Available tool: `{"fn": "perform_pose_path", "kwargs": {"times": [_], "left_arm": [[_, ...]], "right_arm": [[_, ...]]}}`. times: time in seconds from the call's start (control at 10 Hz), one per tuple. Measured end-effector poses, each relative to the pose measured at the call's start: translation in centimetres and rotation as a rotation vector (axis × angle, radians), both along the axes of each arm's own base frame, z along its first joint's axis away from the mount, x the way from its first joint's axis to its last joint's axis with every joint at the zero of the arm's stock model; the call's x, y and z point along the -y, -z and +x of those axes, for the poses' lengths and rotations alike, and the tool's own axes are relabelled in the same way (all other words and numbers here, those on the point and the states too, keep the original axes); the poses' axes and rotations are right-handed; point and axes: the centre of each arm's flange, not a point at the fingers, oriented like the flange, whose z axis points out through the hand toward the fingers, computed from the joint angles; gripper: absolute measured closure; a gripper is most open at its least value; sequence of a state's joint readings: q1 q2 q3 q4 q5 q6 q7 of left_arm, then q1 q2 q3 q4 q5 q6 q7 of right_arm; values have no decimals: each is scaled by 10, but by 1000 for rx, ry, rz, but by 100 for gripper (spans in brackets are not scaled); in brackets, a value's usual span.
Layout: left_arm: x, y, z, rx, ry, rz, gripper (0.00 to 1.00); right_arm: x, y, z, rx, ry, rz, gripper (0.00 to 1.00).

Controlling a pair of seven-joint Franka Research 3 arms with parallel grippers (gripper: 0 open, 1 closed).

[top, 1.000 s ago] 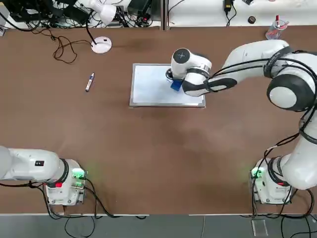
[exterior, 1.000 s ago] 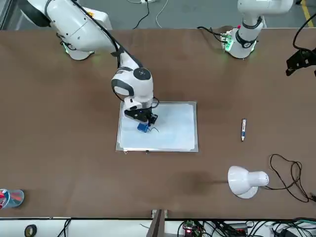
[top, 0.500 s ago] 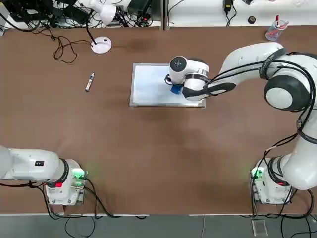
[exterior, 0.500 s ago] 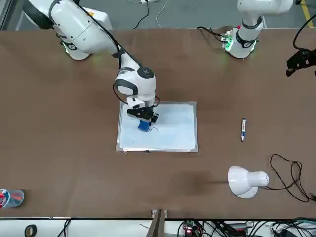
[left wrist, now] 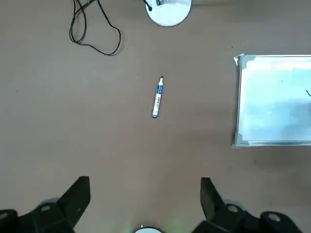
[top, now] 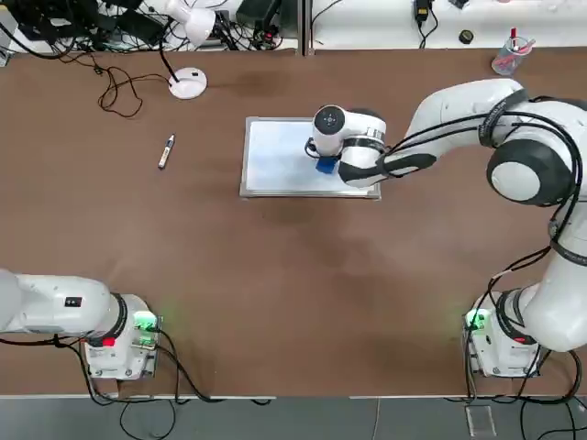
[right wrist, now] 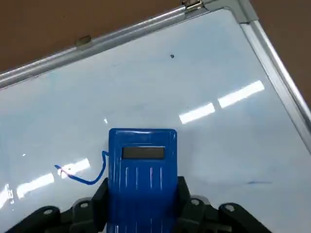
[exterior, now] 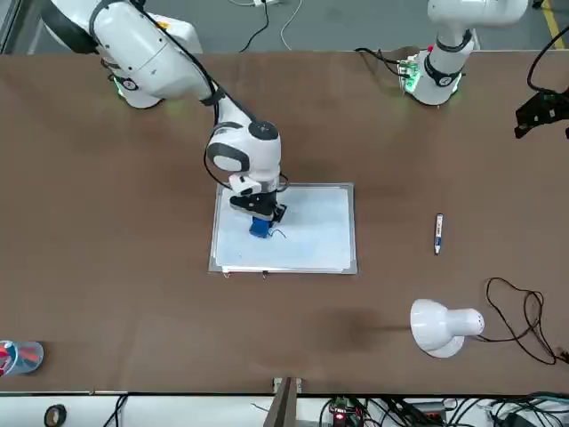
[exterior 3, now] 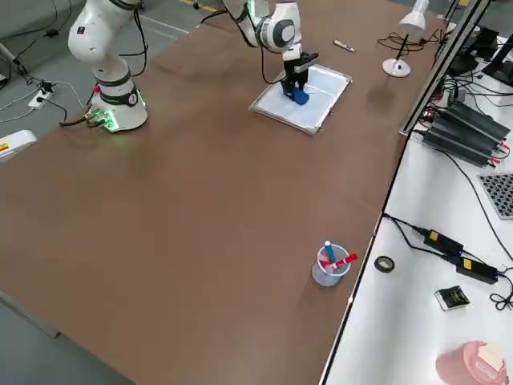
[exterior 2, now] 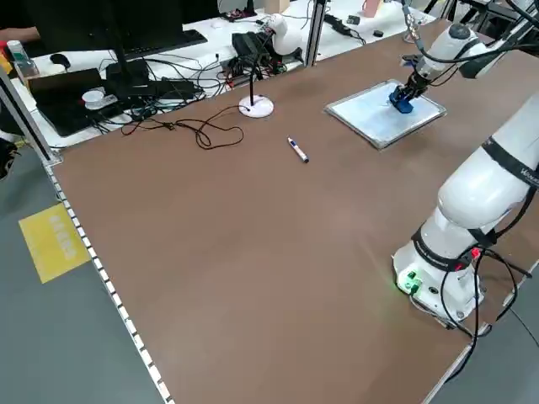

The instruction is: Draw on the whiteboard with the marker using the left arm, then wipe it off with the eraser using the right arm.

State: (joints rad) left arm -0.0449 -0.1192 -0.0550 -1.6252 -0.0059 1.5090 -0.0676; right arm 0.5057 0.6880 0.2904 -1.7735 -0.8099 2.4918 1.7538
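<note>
Six cameras: one overhead, one facing, two raised at the sides, two on the wrists.

The top and front views look down from opposite ends on the same whiteboard mid-worktop. Both side views cross it diagonally from afar. The left wrist view looks from high up; the right wrist view sits close over the board.

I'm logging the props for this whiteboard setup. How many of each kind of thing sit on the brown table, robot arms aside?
Whiteboard: 1
Eraser, held on the board by the right gripper: 1
Marker: 1
Desk lamp: 1
Clear cup of pens: 1
Total: 5
</note>
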Motion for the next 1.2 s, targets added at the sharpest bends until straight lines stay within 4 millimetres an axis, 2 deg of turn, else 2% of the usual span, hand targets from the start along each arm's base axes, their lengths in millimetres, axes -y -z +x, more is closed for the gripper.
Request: {"fn": "perform_pose_path", "kwargs": {"times": [0.4, 1.2], "left_arm": [[-5, 0, 1, -1, -10, 0, 0], [-5, 1, 1, -2, -10, 0, 0]], "right_arm": [[-14, 1, 13, 15, 11, 12, 44], [-64, 7, 24, 97, 18, 28, 44]]}}
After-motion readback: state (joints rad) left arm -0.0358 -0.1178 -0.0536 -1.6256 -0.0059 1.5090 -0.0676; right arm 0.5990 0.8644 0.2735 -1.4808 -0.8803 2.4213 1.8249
